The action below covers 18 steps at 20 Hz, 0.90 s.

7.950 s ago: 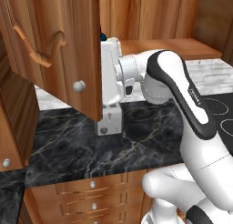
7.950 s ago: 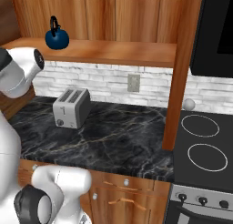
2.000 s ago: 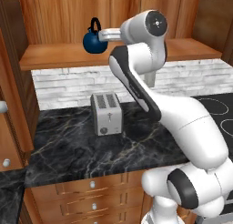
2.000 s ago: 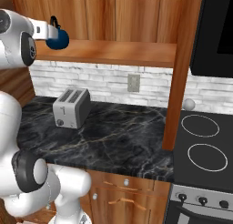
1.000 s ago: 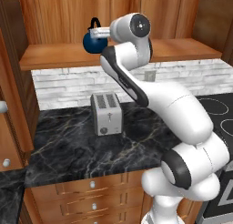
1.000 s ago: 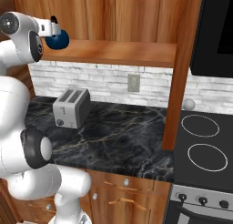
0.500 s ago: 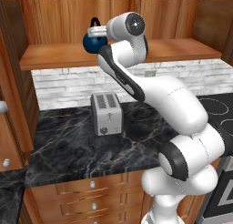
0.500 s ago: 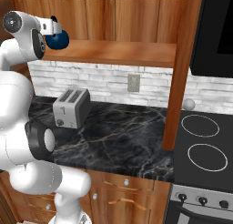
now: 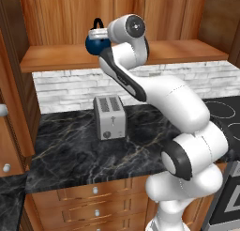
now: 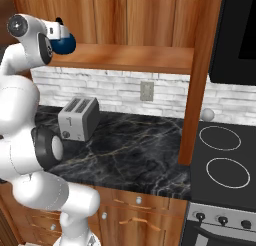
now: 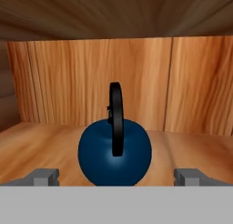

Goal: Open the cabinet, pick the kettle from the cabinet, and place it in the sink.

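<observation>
1. A silver toaster (image 9: 109, 117) stands on the black marble counter (image 9: 70, 155).
2. Above it, the gripper (image 11: 116, 176) reaches into the open cabinet (image 9: 56, 58), jaws spread fully wide, gripping nothing.
3. The dark-blue kettle (image 11: 114, 152) sits ahead of the fingertips (image 11: 44, 176) on the cabinet shelf, handle edge-on.

Eight seconds ago the arm was low at the cabinet (image 9: 117, 56) door, which hid the shelf in the left base view — the door is now swung aside. The arm has since risen and folded back toward the shelf. Over the last two seconds the gripper (image 11: 116, 175) has closed in on the kettle (image 11: 114, 152) — fingers wide, still short of it.
</observation>
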Motion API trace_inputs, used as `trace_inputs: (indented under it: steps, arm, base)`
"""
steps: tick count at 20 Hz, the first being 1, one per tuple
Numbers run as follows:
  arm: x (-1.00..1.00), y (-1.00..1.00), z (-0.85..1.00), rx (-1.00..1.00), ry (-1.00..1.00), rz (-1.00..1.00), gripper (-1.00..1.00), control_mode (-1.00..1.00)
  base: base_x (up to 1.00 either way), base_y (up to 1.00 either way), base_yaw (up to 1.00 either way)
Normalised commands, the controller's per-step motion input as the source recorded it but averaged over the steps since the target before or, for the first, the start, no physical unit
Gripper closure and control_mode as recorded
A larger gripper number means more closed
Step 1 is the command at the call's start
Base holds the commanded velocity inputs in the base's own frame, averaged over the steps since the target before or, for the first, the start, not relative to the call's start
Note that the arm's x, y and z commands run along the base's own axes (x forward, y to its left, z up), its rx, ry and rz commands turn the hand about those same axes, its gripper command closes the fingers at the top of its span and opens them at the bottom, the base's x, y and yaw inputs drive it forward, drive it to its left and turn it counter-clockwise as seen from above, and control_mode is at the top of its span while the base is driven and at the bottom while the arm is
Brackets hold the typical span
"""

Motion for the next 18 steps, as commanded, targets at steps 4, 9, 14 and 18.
trace_inputs:
  steps: [4, 9, 14, 18]
  arm:
    - [0.19, 0.05, -0.11, 0.00, 0.01, 0.00, -1.00, -1.00]
    - [0.22, 0.00, -0.04, 0.00, 0.00, 0.00, -1.00, -1.00]
    - [0.20, 0.00, 0.00, 0.00, 0.00, 0.00, -1.00, -1.00]
    - [0.15, 0.02, 0.00, 0.00, 0.00, 0.00, -1.00, -1.00]
  base:
    - [0.00, 0.00, 0.00]
    - [0.00, 0.00, 0.00]
    - [0.00, 0.00, 0.00]
    - [0.00, 0.00, 0.00]
